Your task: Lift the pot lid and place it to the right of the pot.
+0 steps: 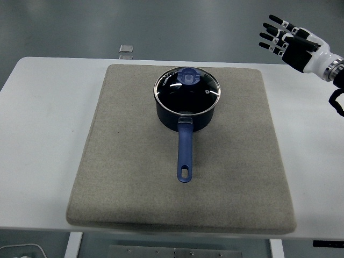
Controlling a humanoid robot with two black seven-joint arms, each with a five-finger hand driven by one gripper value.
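Note:
A dark blue pot (185, 115) stands on the grey mat (123, 161), its long blue handle (185, 153) pointing toward the table's near edge. A glass lid (187, 87) with a metal rim and a blue knob (189, 77) sits closed on the pot. My right hand (284, 38) hovers high at the upper right, well away from the pot, with its fingers spread and holding nothing. The left arm is not visible.
The grey mat covers most of the white table (37, 134). A small grey square object (126, 50) lies beyond the table's far edge at the upper left. Bare mat lies to the right of the pot.

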